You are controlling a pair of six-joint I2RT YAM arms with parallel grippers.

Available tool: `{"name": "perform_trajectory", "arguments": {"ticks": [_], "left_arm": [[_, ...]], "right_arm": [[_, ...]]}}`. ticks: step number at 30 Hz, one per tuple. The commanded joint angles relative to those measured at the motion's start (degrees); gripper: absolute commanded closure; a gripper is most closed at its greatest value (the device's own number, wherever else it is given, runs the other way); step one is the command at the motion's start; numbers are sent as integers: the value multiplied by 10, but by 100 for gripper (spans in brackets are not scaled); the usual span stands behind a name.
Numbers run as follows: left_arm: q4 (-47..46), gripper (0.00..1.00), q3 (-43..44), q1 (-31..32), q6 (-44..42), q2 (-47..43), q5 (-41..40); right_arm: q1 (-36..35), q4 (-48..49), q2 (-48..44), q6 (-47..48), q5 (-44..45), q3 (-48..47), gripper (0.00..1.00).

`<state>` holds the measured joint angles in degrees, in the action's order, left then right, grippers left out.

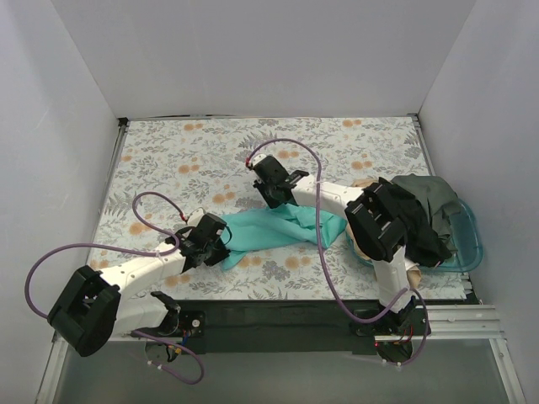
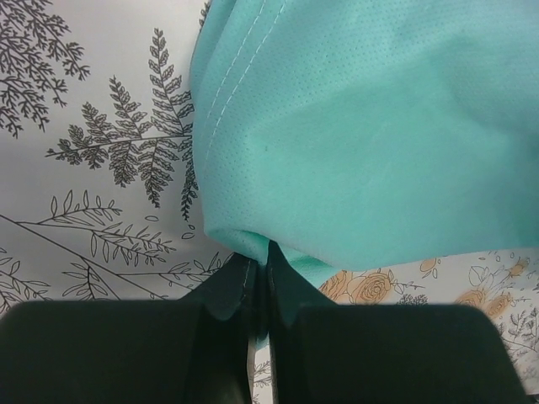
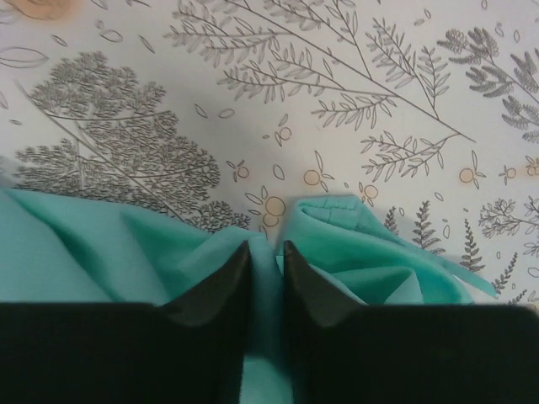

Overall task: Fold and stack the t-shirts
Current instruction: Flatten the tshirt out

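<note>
At the left, the left tool point(image 1: 224, 249) has its jaws pressed almost together on a low corner of the teal t-shirt point(image 1: 269, 229), a thin fold of cloth pinched between them in the wrist view point(image 2: 259, 257). The shirt lies bunched in a band across the middle of the desk point(image 1: 210, 151), running from that tool up to the right tool point(image 1: 274, 200). The right tool is closing on a ridge of the same cloth, with only that ridge between its jaws point(image 3: 267, 248).

The fabric looks light, thin and limp. It will likely sag and crumple wherever it is not held, so hemmed edges and corners seem the best places to hold it, and the stitched hem point(image 2: 240, 76) shows near the left tool.

At the far right, a dark grey-olive t-shirt point(image 1: 425, 192) and a black t-shirt point(image 1: 424, 236) are heaped over a blue tub point(image 1: 468, 236), with beige cloth point(image 1: 413, 273) showing beneath.

The desk wears a pale covering printed with ferns and orange flowers. It looks flat and smooth, so cloth may slide on it. Plain white walls point(image 1: 269, 50) close in three sides.
</note>
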<state>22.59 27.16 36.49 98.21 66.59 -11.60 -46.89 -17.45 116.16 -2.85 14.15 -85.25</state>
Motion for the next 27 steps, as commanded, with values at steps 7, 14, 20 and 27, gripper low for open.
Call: {"name": "perform_trajectory", "arguments": {"ticks": [7, 14, 20, 27], "left_arm": [[122, 100, 83, -4, 24, -15, -95], [257, 100, 220, -4, 41, -109, -232], [252, 100, 323, -5, -7, -218, -220], [231, 100, 409, -5, -67, -332, -206]], "right_arm": [[-10, -40, -134, -36, 139, 4, 99], [-11, -41, -339, -44, 171, 78, 99], [-11, -40, -497, -28, 49, 87, 99], [-11, -37, -624, 0, -133, 41, 99]]}}
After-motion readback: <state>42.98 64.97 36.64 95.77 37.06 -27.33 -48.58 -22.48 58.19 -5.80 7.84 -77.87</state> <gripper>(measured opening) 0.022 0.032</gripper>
